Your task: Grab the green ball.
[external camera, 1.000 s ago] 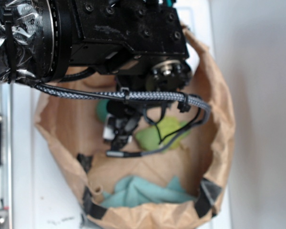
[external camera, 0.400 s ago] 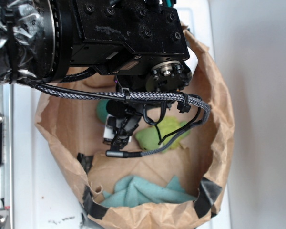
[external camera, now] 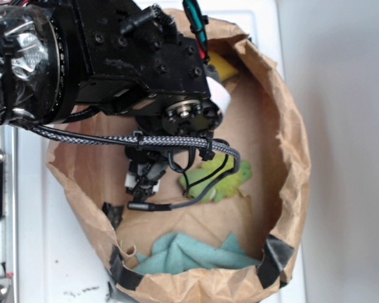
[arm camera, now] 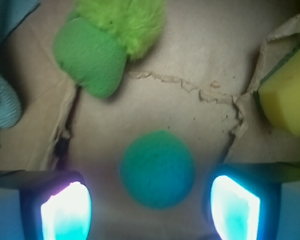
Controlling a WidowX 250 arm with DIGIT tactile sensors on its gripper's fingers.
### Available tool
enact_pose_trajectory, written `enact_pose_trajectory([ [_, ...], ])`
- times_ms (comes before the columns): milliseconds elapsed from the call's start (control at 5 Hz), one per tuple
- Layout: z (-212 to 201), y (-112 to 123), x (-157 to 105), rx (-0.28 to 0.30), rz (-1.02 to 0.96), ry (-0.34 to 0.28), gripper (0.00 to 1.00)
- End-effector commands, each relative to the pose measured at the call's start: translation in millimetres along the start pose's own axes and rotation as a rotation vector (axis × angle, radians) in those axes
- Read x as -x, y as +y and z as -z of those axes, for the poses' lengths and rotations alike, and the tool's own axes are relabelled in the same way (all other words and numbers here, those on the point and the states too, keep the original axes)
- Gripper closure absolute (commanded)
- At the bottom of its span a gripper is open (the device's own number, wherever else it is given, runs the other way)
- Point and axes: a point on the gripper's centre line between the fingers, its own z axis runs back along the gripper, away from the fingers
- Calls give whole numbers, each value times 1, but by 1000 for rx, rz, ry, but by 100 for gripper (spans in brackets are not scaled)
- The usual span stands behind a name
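Note:
The green ball (arm camera: 157, 169) is a small teal sphere with a fine texture, lying on the brown paper floor of the bag. In the wrist view it sits between and just ahead of my two glowing fingers, touching neither. My gripper (arm camera: 150, 210) is open and empty, with one finger on each side of the ball. In the exterior view my gripper (external camera: 142, 183) reaches down into the bag and the arm hides the ball.
A fuzzy lime-green plush toy (arm camera: 115, 30) lies beyond the ball in the wrist view, and to its right in the exterior view (external camera: 218, 180). A yellow sponge (arm camera: 285, 100) sits at the right. A teal cloth (external camera: 189, 252) lies in the bag's near end. The paper bag's rim (external camera: 297, 158) rings everything.
My arm has moved left and slightly nearer in the exterior view. It now covers the ball, which showed beside the gripper before, and the yellow sponge at the bag's far end has come into sight.

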Motion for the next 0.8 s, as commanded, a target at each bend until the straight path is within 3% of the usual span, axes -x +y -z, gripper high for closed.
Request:
enact_pose_trajectory([
  [0, 19, -5, -17, -47, 11, -10, 0],
  [400, 41, -3, -19, -125, 18, 3, 0],
  [600, 42, -3, -15, -152, 27, -10, 74],
])
